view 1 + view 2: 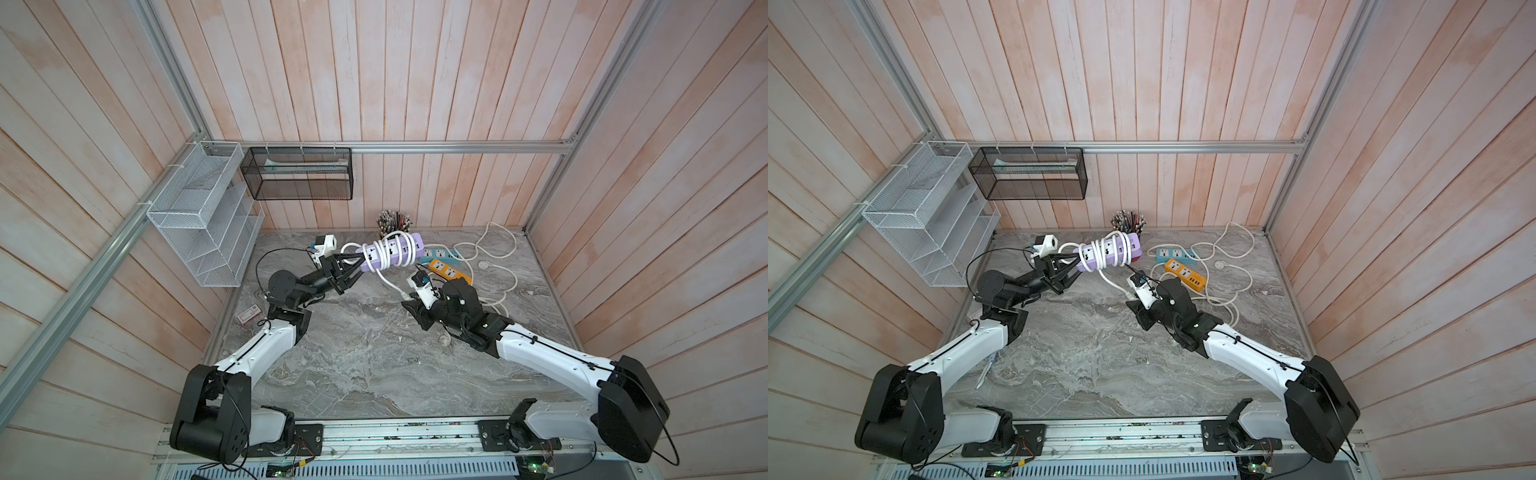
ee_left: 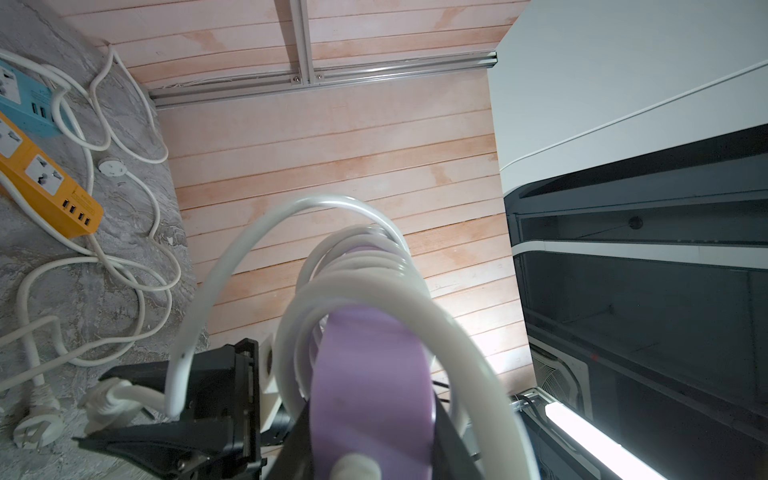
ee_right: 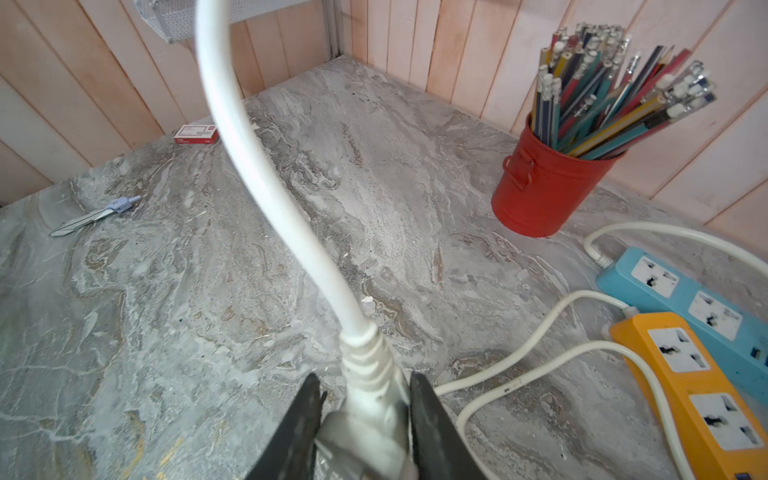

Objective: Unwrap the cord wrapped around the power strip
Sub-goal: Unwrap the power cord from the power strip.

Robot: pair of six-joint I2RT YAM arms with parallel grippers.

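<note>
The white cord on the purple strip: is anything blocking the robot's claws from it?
Nothing visible does. The right gripper is clamped on the plug, the left gripper on one end of the purple power strip, with the cord coiled around it.

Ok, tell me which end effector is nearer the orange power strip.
Right. The right end effector, shut on the plug of the cord, is close to the orange power strip; the left end effector is farther off, gripping one end of the purple power strip.
</note>
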